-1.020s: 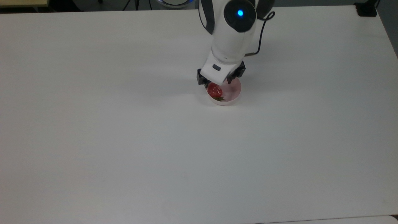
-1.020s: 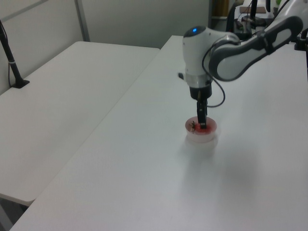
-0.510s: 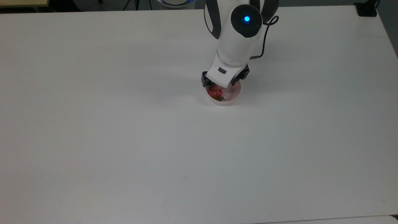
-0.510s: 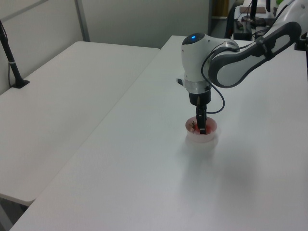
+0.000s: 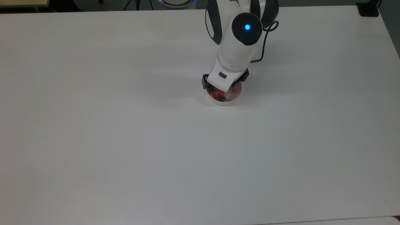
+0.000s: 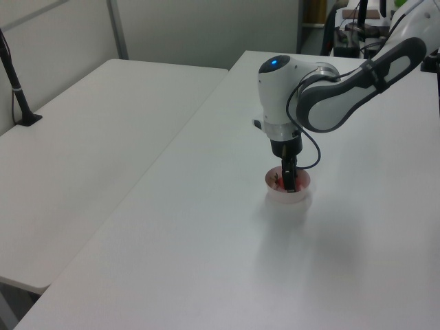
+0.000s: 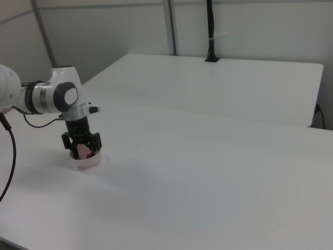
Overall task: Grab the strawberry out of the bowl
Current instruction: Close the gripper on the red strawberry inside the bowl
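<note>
- White table fills the scene, bearing a pale pink bowl.
- Gripper reaches down into the bowl, fingers spread apart, one either side of the strawberry; whether they touch it I cannot tell.
- Strawberry lies in the bowl, half hidden beneath the arm.
- Its leaves point toward the top view's lower edge.
</note>
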`<state>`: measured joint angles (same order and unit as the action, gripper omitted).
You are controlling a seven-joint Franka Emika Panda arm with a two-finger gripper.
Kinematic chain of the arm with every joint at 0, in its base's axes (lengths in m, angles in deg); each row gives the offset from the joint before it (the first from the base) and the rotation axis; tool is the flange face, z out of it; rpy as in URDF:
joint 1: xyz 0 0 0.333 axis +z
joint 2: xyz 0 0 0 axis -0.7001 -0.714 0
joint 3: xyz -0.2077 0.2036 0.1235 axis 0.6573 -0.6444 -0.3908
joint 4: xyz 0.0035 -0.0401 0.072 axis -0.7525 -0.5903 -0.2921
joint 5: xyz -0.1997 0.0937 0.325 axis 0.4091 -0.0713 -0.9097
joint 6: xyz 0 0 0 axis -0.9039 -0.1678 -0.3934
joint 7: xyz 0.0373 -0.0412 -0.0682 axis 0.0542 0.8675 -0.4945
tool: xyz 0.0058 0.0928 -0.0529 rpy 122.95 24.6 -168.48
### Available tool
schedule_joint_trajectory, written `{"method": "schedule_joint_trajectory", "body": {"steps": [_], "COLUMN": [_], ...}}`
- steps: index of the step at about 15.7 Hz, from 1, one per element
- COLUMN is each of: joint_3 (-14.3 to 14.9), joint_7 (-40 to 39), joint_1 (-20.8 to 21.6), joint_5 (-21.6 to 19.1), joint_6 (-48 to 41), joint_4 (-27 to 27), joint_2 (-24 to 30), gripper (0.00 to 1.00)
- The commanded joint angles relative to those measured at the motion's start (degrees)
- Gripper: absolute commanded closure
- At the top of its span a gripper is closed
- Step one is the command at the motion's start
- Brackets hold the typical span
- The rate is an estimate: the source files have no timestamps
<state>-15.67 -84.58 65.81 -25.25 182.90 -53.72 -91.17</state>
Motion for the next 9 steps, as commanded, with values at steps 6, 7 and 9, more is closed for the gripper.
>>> {"method": "schedule_joint_trajectory", "body": {"steps": [6,7,9], "joint_3": [0.1,0.1,0.1], "joint_7": [-2.4,-2.6,-2.6], "joint_1": [0.5,0.5,0.5], "joint_5": [0.7,0.7,0.7], "joint_6": [1.5,1.5,1.5], "joint_4": [-1.0,-1.0,-0.9], "joint_2": [0.2,0.3,0.4], "gripper": [0.68,0.73,0.84]}}
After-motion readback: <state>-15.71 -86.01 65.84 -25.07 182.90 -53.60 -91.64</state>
